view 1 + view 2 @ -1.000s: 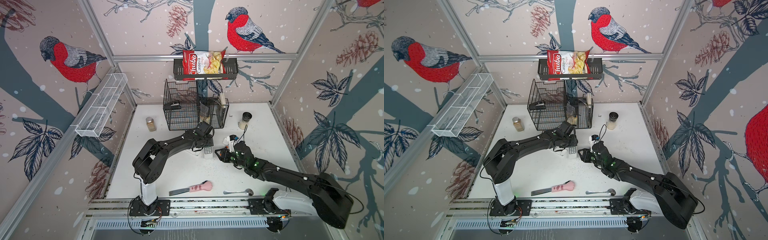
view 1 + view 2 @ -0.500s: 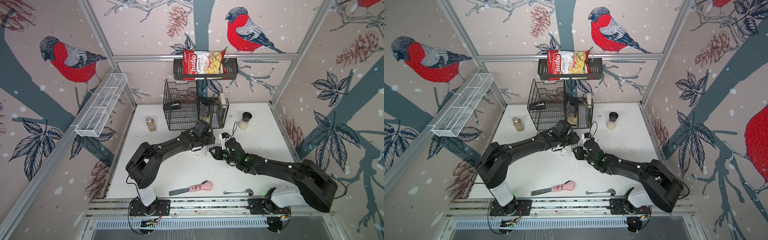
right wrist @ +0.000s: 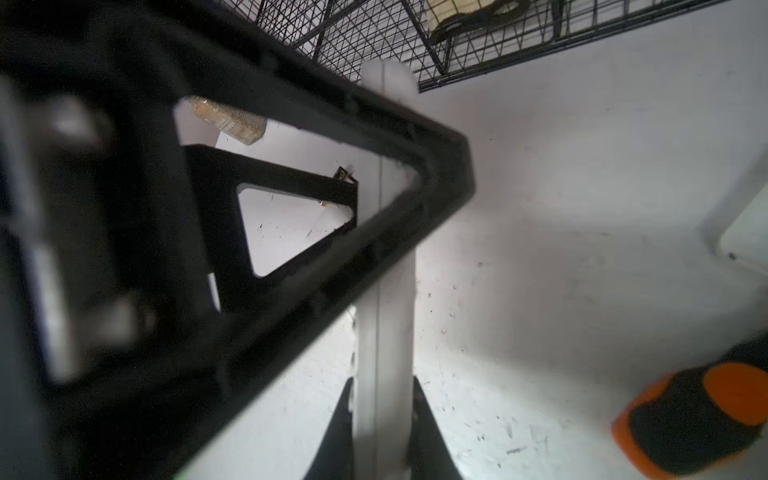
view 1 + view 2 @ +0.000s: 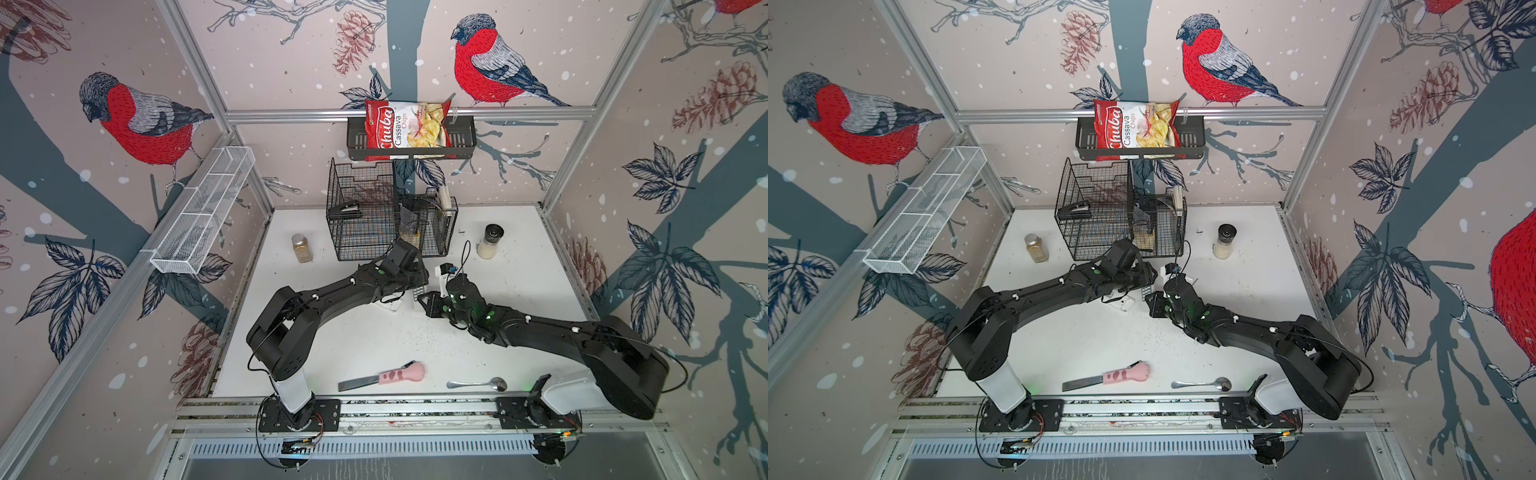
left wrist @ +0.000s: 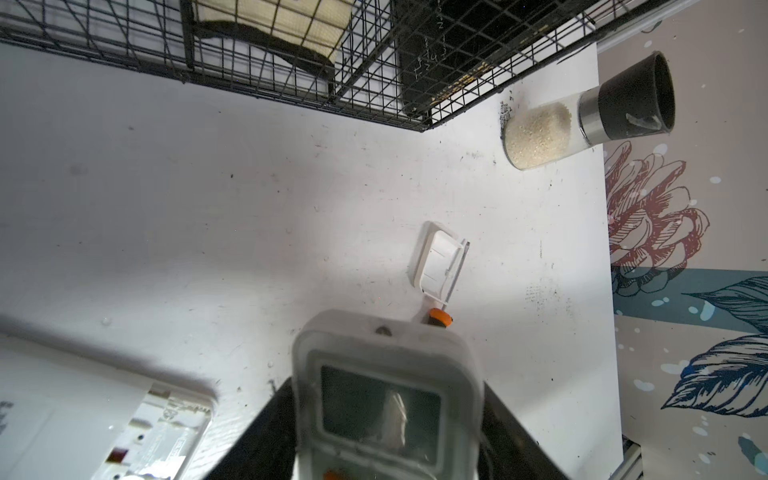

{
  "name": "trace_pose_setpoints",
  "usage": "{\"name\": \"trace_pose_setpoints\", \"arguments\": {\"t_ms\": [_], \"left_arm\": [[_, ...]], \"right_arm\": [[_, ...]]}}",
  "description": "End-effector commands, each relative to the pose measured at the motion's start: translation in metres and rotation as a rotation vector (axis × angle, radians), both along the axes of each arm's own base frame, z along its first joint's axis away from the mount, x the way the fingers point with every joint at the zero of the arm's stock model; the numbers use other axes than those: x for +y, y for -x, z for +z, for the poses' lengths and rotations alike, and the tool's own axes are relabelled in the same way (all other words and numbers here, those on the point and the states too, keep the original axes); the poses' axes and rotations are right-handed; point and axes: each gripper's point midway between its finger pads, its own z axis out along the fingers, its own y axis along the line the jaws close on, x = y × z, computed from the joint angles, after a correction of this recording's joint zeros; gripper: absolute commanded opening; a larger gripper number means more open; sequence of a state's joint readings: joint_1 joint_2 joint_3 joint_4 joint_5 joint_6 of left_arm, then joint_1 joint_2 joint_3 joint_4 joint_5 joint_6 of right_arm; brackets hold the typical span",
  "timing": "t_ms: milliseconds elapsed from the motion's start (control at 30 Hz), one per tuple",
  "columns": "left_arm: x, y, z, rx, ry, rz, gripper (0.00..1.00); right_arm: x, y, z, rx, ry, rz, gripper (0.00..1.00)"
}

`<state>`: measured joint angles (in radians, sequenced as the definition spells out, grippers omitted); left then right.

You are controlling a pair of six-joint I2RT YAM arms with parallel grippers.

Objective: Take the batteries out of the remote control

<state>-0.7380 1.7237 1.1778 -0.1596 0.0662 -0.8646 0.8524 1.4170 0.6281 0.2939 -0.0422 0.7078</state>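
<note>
- The left gripper (image 5: 386,390), reaching in from the left to the middle of the table (image 4: 519,299), has spread its fingers a little in the last second. They flank the remote control (image 5: 386,345) closely, but I cannot tell whether they pinch it now.
- The remote control sits between the two grippers, its windowed face turned to the left wrist camera.
- The right gripper (image 3: 381,386) has moved in from the right and closed. Both its fingers now press the broad front and back of the remote control.
- This looks like a handover or re-grip, so the unloading itself seems not yet done. The batteries show in no view; they are probably in the remote's far side, which is turned away.
- Far left stands a spice jar (image 4: 302,248), well apart.
- The wire basket (image 4: 361,232) stands just beyond both grippers and limits any move farther back.
- A second white device (image 5: 124,428) lies flat just left of the remote control. Its open end is too blurred to read.
- The left gripper's frame crosses the remote control in the right wrist view, so the space is crowded.
- A white cover (image 5: 440,262) and the orange-and-black screwdriver (image 3: 698,419) lie just to the right.
- A grinder (image 4: 490,241) stands far right. A pink-handled knife (image 4: 399,374) and a spoon (image 4: 478,383) lie near, well apart.
</note>
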Motion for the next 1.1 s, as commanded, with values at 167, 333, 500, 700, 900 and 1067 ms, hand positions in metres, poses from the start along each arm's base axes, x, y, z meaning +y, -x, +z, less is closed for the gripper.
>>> {"name": "trace_pose_setpoints", "arguments": {"t_ms": [167, 333, 500, 700, 900, 1067], "left_arm": [[0.013, -0.014, 0.029, -0.036, 0.066, 0.042, 0.73], [0.038, -0.015, 0.04, -0.005, 0.096, 0.073, 0.73], [0.066, -0.005, 0.045, 0.071, 0.121, 0.073, 0.72], [0.093, 0.017, 0.047, 0.177, 0.139, 0.062, 0.72], [0.098, 0.034, 0.041, 0.285, 0.182, 0.051, 0.72], [0.096, 0.037, 0.04, 0.342, 0.222, 0.053, 0.71]], "right_arm": [[0.005, -0.002, 0.0, -0.064, 0.115, 0.059, 0.1], [0.01, 0.001, -0.006, -0.091, 0.186, 0.096, 0.1], [0.014, 0.003, -0.008, -0.182, 0.316, 0.128, 0.09], [0.021, 0.003, -0.002, -0.313, 0.416, 0.171, 0.09], [0.038, 0.015, 0.003, -0.44, 0.526, 0.246, 0.09], [0.05, 0.025, 0.008, -0.521, 0.587, 0.289, 0.09]]}}
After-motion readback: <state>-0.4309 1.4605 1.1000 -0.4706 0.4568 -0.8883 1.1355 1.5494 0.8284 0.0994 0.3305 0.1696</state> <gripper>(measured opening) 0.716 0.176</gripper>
